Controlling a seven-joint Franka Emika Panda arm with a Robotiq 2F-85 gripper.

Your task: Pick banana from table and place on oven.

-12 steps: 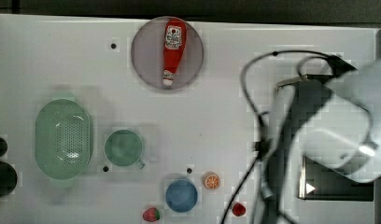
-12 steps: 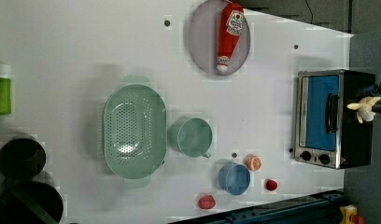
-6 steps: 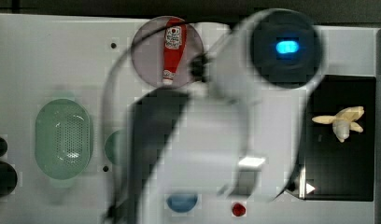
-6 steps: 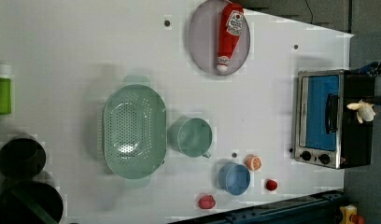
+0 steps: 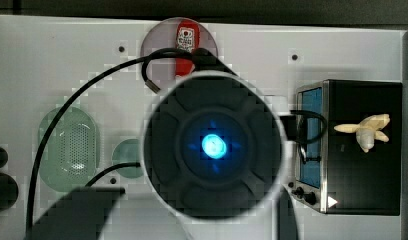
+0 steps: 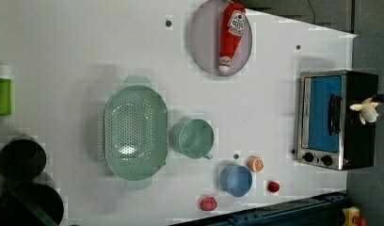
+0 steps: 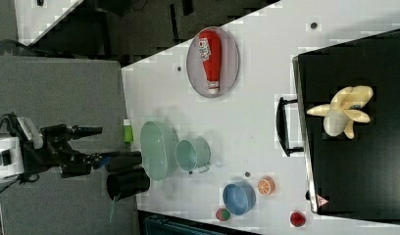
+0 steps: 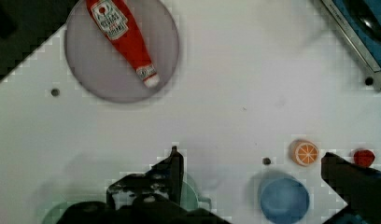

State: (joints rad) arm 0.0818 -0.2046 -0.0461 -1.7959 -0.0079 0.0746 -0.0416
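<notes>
- Currently, the banana [image 7: 344,115] lies on the black top of the oven [image 7: 355,181], about the middle, one end towards the door handle.
- The claw [image 8: 254,168] is spread wide and empty, well clear of the oven, above the desk [image 6: 86,47].
- Risk: the banana's rounded shape may let it roll off the oven if the desk is jolted.
- Risk: arm travel near the oven could knock the banana off.

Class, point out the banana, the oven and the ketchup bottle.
banana [image 7: 344,113]: right view, its body.
oven [image 7: 355,166]: right view, bare black top.
ketchup bottle [image 6: 231,35]: left view, red middle.
</notes>
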